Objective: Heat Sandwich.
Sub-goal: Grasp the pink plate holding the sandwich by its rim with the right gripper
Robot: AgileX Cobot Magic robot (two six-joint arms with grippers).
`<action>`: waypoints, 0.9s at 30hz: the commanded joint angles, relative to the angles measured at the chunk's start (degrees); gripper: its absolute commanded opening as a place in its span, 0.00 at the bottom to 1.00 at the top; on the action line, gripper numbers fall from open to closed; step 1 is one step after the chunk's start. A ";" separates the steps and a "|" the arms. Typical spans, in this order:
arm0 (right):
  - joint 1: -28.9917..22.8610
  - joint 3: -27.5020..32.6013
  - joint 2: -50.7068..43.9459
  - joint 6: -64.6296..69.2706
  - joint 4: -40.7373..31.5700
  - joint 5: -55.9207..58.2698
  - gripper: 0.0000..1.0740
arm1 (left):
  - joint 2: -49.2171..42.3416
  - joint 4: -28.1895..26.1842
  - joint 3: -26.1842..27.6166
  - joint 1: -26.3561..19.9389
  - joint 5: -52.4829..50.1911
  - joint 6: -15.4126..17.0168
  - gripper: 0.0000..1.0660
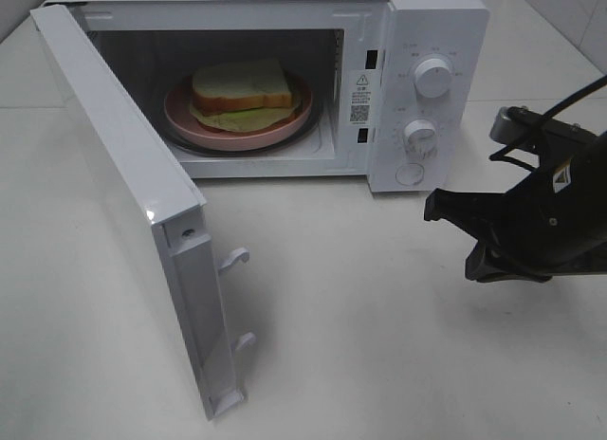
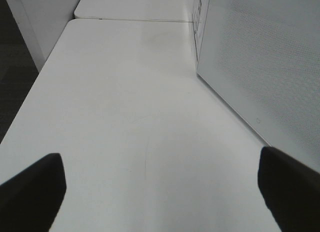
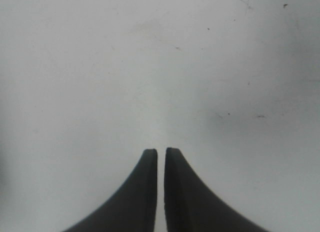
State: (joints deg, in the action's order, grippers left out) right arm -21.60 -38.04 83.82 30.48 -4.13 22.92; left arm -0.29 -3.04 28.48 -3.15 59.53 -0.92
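The sandwich (image 1: 242, 87) in the microwave (image 1: 432, 32), upper centre, looks soft and light, likely best carried by the rim of its pink plate (image 1: 237, 139) — left jaws wide apart, right jaws nearly together.

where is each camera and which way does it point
exterior high: above, looking down into the open microwave, sandwich on plate; right gripper shows.
left wrist: low over the table, looking along it beside a white microwave panel; left gripper wide open.
right wrist: facing the table; its fingers nearly together.
shared: table in all; microwave in the first two.
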 commanded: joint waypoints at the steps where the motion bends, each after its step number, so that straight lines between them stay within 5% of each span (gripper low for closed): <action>1: 0.17 -2.23 -0.46 -10.37 0.57 6.76 0.10 | -1.49 -0.17 -0.11 -0.11 -0.23 -0.06 0.92; 10: 0.17 -6.82 -0.46 -38.16 0.52 18.05 0.11 | -1.49 -0.17 -0.11 -0.11 -0.23 -0.06 0.92; 27: 0.17 -9.11 -0.46 -82.62 0.34 20.45 0.20 | -1.49 -0.17 -0.11 -0.11 -0.23 -0.06 0.92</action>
State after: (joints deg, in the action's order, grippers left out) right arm -21.60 -46.93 83.77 -49.56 -4.07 42.46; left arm -0.29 -3.04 28.48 -3.15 59.53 -0.92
